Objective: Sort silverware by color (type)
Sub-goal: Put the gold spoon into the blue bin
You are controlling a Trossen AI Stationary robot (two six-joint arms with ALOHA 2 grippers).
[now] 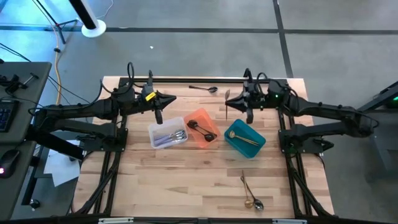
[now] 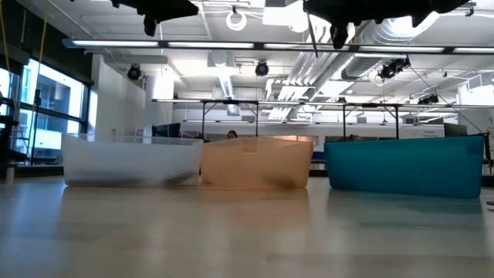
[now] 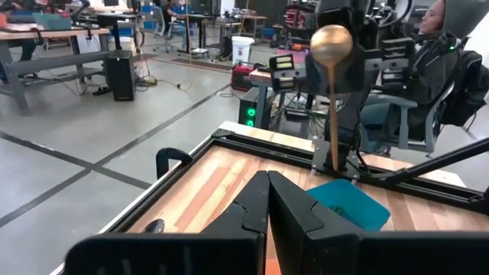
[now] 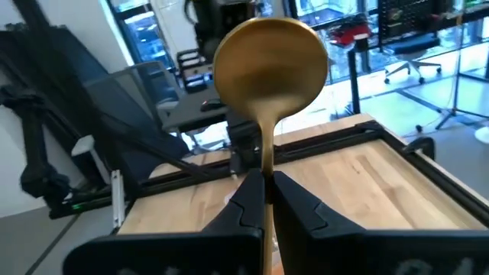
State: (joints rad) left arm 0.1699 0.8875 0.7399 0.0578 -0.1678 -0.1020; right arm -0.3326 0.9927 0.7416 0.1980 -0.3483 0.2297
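Note:
My right gripper is raised over the far middle of the table and is shut on a gold spoon. The spoon also shows in the left wrist view, and its thin handle hangs down in the low view. My left gripper is shut and empty, raised beyond the clear bin. That bin holds silver pieces. The orange bin holds black pieces, and a gold piece lies in the teal bin. A black spoon lies flat near the far edge. My right gripper pinches the gold spoon's handle between its two fingers, a little below the bowl. The fingers come in level from the table's right and lie across the handle. The spoon stands upright, bowl up, lifted clear of the table, and its handle end hangs below the fingers.
A gold spoon and a black spoon lie together near the table's near edge. The three bins stand in a row across the middle. Bare wood spreads in front of them. A person sits beyond the table's right side.

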